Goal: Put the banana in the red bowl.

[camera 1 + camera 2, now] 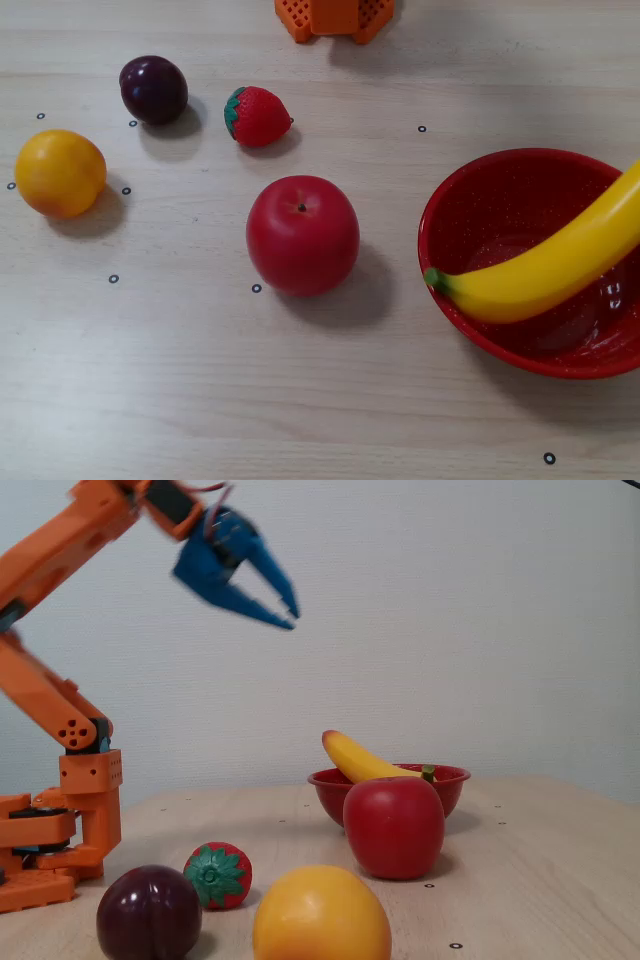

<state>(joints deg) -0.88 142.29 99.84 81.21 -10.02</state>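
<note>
The yellow banana (550, 270) lies across the red bowl (470, 190), its green end over the bowl's left rim and its other end running off the right edge of a fixed view. In another fixed view the banana (358, 759) leans out of the red bowl (330, 792), behind the apple. My blue gripper (288, 616) hangs high in the air, well to the left of and above the bowl. It is open and holds nothing.
A red apple (302, 235) stands just left of the bowl. A strawberry (258, 116), a dark plum (153, 89) and an orange-yellow fruit (60, 173) lie farther left. The orange arm base (334, 17) sits at the far table edge.
</note>
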